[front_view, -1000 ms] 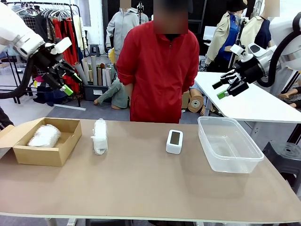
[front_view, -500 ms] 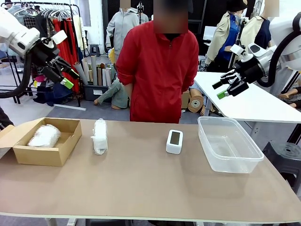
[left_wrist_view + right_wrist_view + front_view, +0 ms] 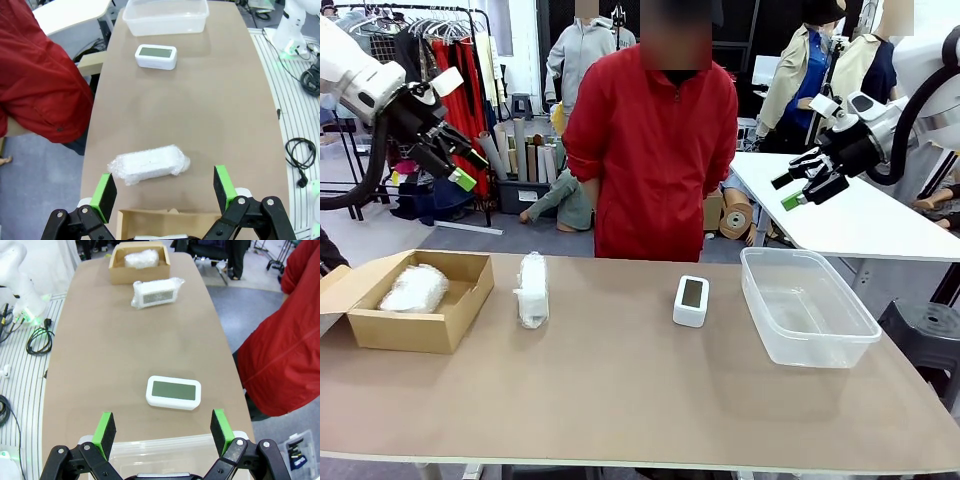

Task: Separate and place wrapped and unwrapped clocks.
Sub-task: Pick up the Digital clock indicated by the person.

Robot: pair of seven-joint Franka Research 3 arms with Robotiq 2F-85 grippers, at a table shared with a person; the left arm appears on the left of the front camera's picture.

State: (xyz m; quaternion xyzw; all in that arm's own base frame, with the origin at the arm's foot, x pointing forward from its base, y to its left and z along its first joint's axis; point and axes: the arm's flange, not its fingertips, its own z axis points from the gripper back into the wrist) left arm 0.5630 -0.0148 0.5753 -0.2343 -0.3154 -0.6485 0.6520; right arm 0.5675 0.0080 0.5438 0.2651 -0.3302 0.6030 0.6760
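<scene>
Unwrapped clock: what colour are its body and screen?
The unwrapped clock has a white body and a grey screen, clearest in the right wrist view.

Two white robot arms with smooth, rounded shells. The left arm (image 3: pixel 355 72) and the right arm (image 3: pixel 925 65) each carry a thick black hose and a small white box at the wrist. Each ends in a black two-finger gripper, the left gripper (image 3: pixel 470 170) and the right gripper (image 3: pixel 787 190), with bright green fingertip pads (image 3: pixel 103 196). The person (image 3: pixel 655 150) wears a long-sleeved red zip jacket.
</scene>
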